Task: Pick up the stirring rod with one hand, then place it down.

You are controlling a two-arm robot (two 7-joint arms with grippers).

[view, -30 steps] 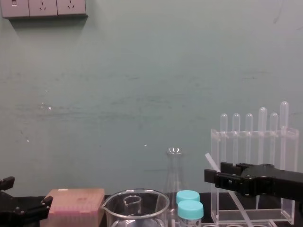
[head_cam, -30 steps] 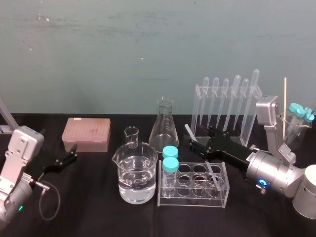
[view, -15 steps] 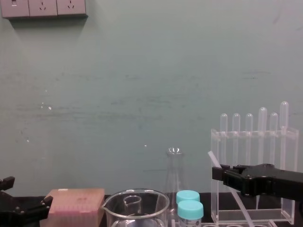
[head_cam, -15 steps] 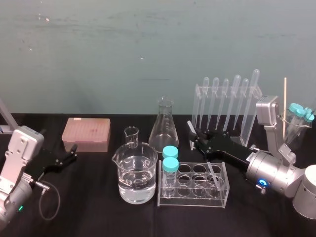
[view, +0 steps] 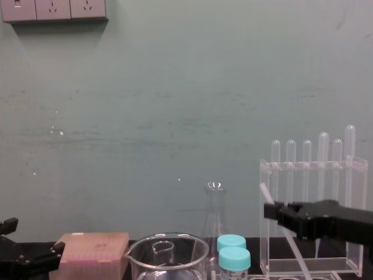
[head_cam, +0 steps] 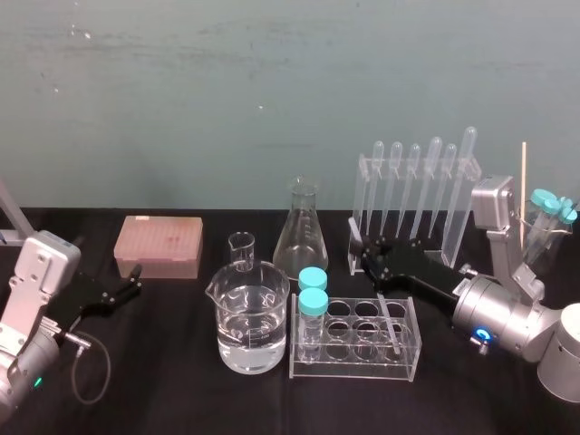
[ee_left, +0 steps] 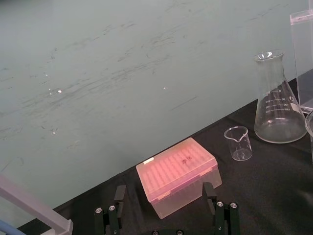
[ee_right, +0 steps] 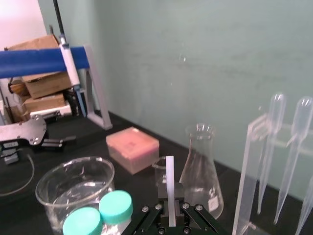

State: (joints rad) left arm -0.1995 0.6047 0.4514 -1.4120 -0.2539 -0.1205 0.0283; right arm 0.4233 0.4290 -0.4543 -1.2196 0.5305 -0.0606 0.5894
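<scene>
Translucent white, the rod (ee_right: 169, 188) is being gripped, slanted, by the closed right hand (head_cam: 364, 257) just in front of the pipette rack (head_cam: 412, 195). The left hand (head_cam: 134, 280) is being held open at the bench's (head_cam: 181, 399) left, near the pink box (head_cam: 159, 246).

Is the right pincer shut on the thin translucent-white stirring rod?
Yes: in the right wrist view the right pincer clamps the thin translucent-white stirring rod between its fingers.
</scene>
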